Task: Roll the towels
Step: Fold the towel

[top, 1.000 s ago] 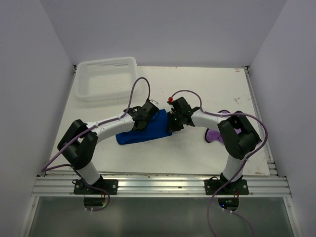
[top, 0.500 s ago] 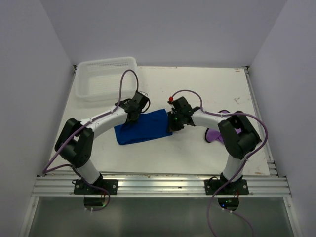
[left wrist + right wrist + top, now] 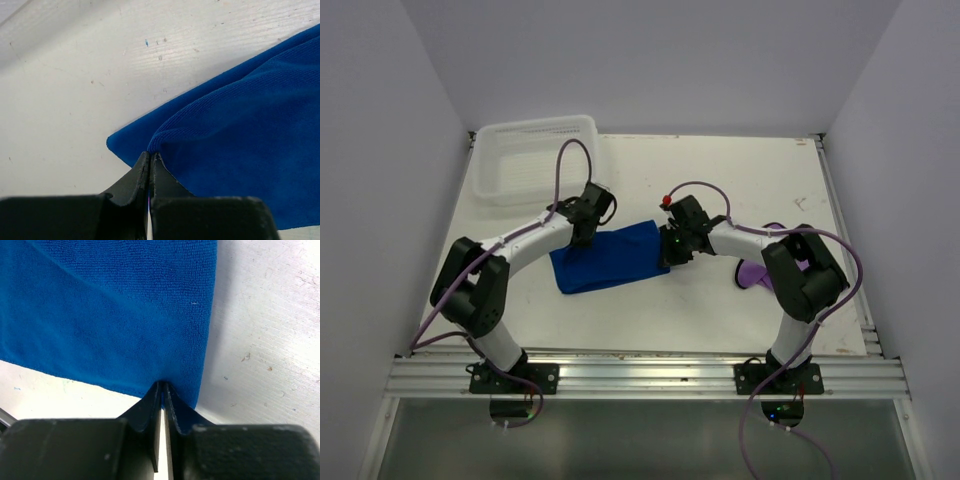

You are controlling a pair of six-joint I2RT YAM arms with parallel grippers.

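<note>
The royal blue cloth towel [image 3: 240,125] just ahead of the left end effector [image 3: 150,155] is soft and matt, with a fine ribbed pile. Beyond it, the white table [image 3: 75,75] looks like painted wood, rough-grained and speckled. The end effector's fingers [image 3: 134,176] are matt black plastic.

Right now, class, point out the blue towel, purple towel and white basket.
blue towel [image 3: 610,258], top view, middle of cloth.
purple towel [image 3: 750,275], top view, visible lower part.
white basket [image 3: 515,193], top view, near wall.

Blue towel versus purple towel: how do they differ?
The blue towel lies spread mid-table; the purple towel sits at the right, mostly hidden behind the right arm. The left gripper and right gripper pinch the blue towel's ends; neither holds the purple towel. Both rest on the table.
</note>
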